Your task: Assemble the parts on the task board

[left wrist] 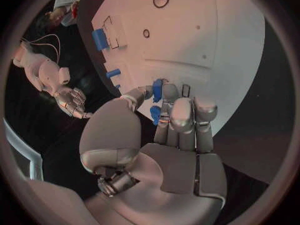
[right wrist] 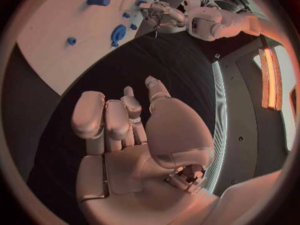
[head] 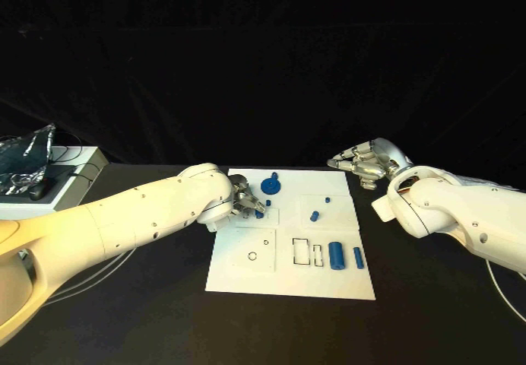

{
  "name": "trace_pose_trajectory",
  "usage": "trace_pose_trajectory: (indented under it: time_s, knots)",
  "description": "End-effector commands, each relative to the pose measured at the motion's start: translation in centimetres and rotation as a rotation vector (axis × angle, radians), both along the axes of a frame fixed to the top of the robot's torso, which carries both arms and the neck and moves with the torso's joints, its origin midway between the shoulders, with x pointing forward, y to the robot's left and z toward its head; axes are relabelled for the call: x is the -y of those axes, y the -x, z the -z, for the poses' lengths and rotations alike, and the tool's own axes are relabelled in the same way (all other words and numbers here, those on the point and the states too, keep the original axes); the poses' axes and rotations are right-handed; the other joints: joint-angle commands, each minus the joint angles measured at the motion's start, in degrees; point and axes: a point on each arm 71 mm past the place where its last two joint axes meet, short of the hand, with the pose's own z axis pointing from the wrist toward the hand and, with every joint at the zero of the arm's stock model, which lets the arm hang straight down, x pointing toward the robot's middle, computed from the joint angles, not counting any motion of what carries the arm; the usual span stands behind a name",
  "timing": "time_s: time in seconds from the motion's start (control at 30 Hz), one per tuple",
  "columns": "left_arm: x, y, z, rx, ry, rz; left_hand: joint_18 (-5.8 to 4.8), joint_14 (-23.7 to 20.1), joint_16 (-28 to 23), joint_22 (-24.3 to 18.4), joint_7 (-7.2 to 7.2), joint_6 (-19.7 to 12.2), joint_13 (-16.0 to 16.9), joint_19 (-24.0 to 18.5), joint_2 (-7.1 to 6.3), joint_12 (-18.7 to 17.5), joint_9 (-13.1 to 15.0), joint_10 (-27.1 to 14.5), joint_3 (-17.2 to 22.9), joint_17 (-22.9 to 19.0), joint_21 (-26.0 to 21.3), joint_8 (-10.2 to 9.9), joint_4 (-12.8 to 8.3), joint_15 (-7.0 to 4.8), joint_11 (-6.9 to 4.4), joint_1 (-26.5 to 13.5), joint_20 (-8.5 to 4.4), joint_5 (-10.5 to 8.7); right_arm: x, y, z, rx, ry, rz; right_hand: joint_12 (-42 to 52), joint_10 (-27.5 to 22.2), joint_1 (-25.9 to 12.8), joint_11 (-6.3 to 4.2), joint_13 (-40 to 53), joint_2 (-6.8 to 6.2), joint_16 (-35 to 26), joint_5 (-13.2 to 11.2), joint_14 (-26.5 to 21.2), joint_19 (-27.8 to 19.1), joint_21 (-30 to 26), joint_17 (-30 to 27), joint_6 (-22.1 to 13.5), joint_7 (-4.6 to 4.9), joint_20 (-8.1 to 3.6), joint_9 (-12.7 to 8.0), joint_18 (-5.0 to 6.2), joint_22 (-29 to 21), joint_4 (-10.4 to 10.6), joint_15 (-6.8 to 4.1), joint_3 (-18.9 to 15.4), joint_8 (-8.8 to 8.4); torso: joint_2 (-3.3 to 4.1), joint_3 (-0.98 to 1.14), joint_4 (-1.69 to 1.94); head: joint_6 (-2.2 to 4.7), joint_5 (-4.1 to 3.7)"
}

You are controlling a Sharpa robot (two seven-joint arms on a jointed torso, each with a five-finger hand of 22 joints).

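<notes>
The left hand (head: 243, 201) is pinching a small blue part (left wrist: 157, 91) over the far-left area of the white task board (head: 329, 283), which is lying mid-bench. Other blue parts (head: 337, 256) are lying on the board. The right hand (head: 367, 162) is hovering beyond the board's far right corner, fingers loosely apart, holding nothing.

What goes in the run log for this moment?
left hand: pinching small blue part over white task board | right hand: open, off board's far right corner | assembly: unfinished
</notes>
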Motion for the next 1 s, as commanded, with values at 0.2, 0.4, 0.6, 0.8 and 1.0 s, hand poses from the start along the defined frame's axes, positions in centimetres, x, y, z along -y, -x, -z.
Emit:
trace_pose_trajectory:
  time_s: [0.2,0.4,0.6,0.8,1.0]
  knots:
    - [-0.04,0.04,-0.01,0.011,-0.025,0.013,-0.31,0.4,-0.1,0.3,-1.31,1.7,0.1,0.4,0.17,-0.4,0.6,1.3,8.6,0.0,0.1,-0.2,-8.4,0.17,-1.19,0.6,0.19,0.22,-0.11,0.05,-0.08,0.008,0.003,-0.017,-0.3,-0.3,-0.3,0.04,0.0,0.31,0.1,0.1,-0.1,3.9,-0.3,-0.1,-0.3,0.07,-0.38,0.0,0.32,7.8,0.1,-0.05,-0.3,-0.37,-0.01,-0.02,0.05,-0.02,0.12]
    - [-0.07,0.01,-0.01,0.018,-0.034,0.011,-0.29,0.4,-0.1,0.3,-1.3,1.7,0.1,0.4,0.17,-0.4,0.7,1.3,8.6,0.0,0.0,-0.2,-8.3,0.18,-1.18,0.6,0.2,0.19,-0.11,0.05,-0.08,0.008,0.003,-0.017,-0.3,-0.3,-0.3,0.04,0.0,0.31,0.1,0.1,-0.1,3.9,-0.3,-0.1,-0.3,0.07,-0.38,0.0,0.32,7.8,0.1,-0.05,-0.3,-0.37,0.0,-0.05,0.0,-0.01,0.19]
    - [-0.04,0.03,0.04,0.014,-0.041,0.015,-0.27,0.4,-0.1,0.4,-1.27,1.7,0.2,0.4,0.26,-0.4,0.8,1.3,8.6,0.0,0.0,-0.3,-8.2,0.19,-1.16,0.7,0.25,0.11,-0.1,0.06,-0.08,0.008,0.003,-0.017,-0.3,-0.3,-0.3,0.04,0.0,0.31,0.1,0.1,-0.1,3.9,-0.3,-0.1,-0.3,0.07,-0.38,0.0,0.32,7.8,0.1,-0.05,-0.3,-0.37,0.01,-0.04,0.01,-0.11,0.18]
    - [-0.04,0.04,0.26,0.009,-0.051,0.017,-0.27,0.4,-0.1,0.4,-1.27,1.7,0.2,0.4,0.26,-0.4,0.8,1.3,8.6,0.0,0.0,-0.3,-8.2,0.19,-1.16,0.7,0.25,0.11,-0.07,0.07,-0.08,0.007,0.003,-0.017,-0.3,-0.3,-0.3,0.04,0.0,0.31,0.1,0.1,-0.1,3.9,-0.3,-0.1,-0.3,0.07,-0.38,0.0,0.32,7.8,0.1,-0.05,-0.3,-0.37,0.03,-0.01,0.0,-0.25,0.13]
    - [-0.15,0.08,0.45,0.008,-0.061,0.017,-0.22,0.4,-0.1,0.7,-1.25,1.7,0.3,0.5,0.27,-0.4,1.1,1.2,8.6,-0.1,-0.2,-0.4,-8.1,0.22,-1.14,0.8,0.34,0.1,-0.04,0.07,-0.07,0.006,0.003,-0.017,-0.3,-0.3,-0.3,0.04,0.0,0.31,0.1,0.1,-0.1,3.9,-0.3,-0.1,-0.3,0.07,-0.38,0.0,0.32,7.8,0.1,-0.05,-0.3,-0.37,0.05,-0.02,-0.01,-0.35,0.08]
